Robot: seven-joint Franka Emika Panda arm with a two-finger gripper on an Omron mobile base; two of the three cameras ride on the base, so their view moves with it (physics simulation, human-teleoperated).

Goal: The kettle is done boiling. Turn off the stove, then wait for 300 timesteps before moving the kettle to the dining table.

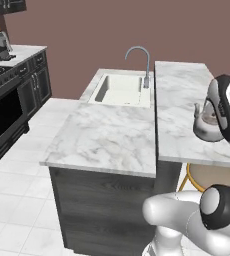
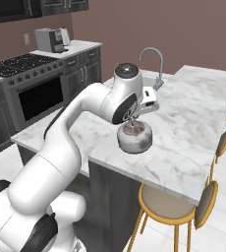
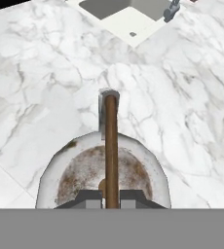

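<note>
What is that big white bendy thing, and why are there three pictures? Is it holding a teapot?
The white bendy thing is a robot arm in a pretend computer kitchen. Two cameras ride behind the arm, one on its left and one on its right, so two pictures show the same spot from two sides. The third camera sits on its hand and looks down past the gripper. That gripper is shut on the thin brown handle of a small silvery kettle. The kettle is over the raised marble dining table; I cannot tell if it touches. Beside it are a sink and, further back, the black stove.
</note>
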